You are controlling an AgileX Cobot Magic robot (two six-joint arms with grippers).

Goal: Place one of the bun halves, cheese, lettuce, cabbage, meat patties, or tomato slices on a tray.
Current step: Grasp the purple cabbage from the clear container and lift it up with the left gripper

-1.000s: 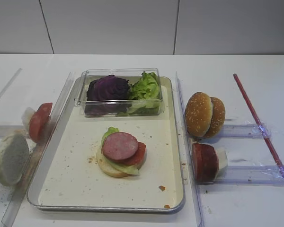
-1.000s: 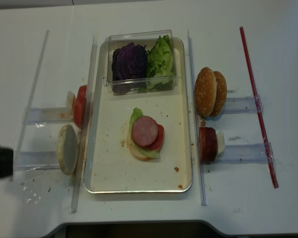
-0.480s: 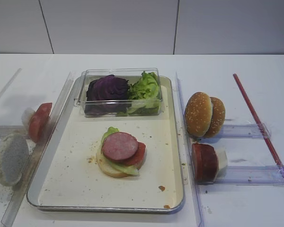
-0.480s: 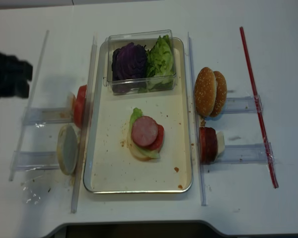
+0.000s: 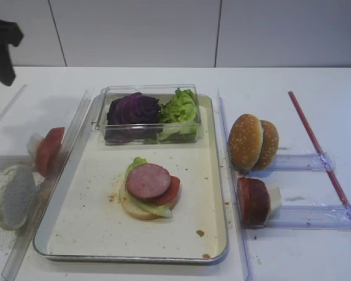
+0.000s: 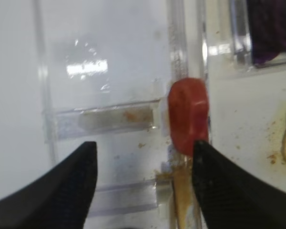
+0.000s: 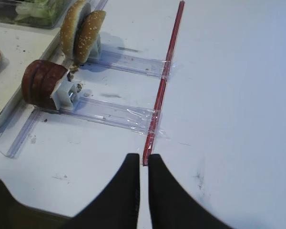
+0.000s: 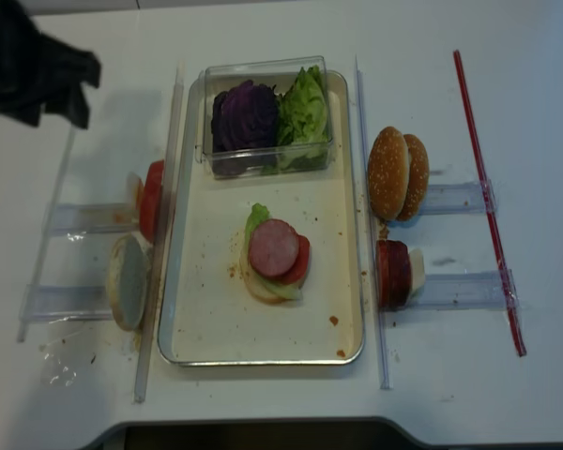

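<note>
Two jaws of the right gripper (image 7: 143, 191) press together with nothing between them, seen only from its wrist camera, above bare table near a red strip (image 7: 163, 81); the left gripper (image 6: 143, 176) stands partly open and holds nothing, over an upright tomato slice (image 6: 188, 116), its far edge blurred; on the tray (image 5: 88, 228) a meat patty (image 5: 148, 180) lies flat atop a stack; farther back, purple cabbage (image 5: 133, 108) and lettuce (image 5: 179, 107) fill a clear box (image 5: 149, 137).
</note>
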